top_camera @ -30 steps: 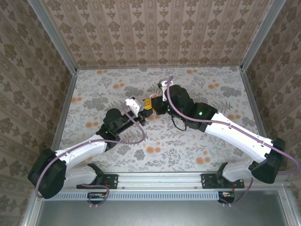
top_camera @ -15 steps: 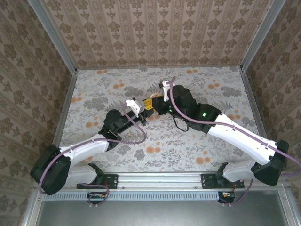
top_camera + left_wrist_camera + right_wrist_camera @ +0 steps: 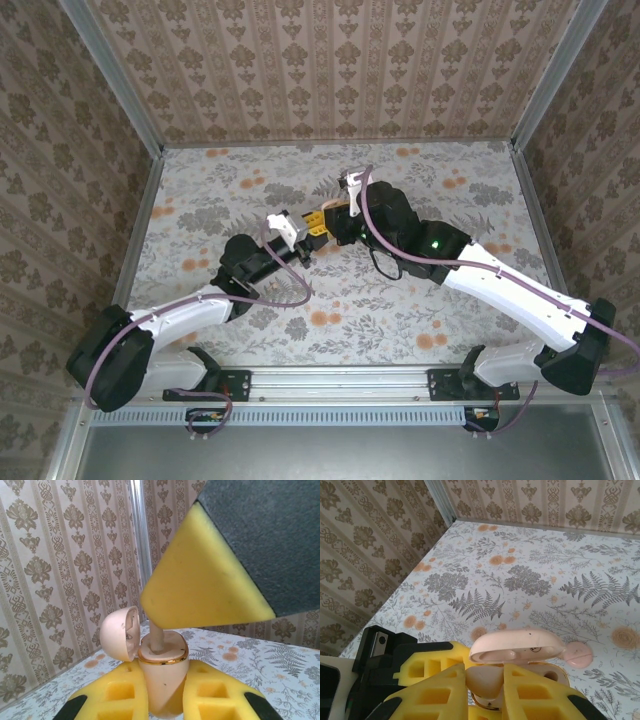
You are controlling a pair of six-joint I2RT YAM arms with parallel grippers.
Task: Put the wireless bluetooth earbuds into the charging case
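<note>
The charging case point(image 3: 167, 677) is a pale pink egg-shaped shell with a gold rim. My left gripper point(image 3: 162, 685) is shut on its lower body and holds it upright above the table. Its lid point(image 3: 119, 633) hangs open to the left. My right gripper point(image 3: 485, 687) is shut on a pale pink earbud point(image 3: 487, 677) and holds it over the case from above. The earbud's stem point(image 3: 156, 639) reaches down into the case top. Beside it one socket point(image 3: 551, 670) stands empty under the open lid point(image 3: 520, 647). In the top view both grippers point(image 3: 316, 228) meet at mid-table.
A small round pink piece point(image 3: 578, 655) sits up at the case, against the lid's right end. Patterned walls point(image 3: 330, 60) enclose the table at the back and sides. Free floral surface lies all around the two arms.
The right wrist has shifted slightly to the right and toward the front and the left arm has followed. Over the last half second almost nothing has moved. Both grips are unchanged.
</note>
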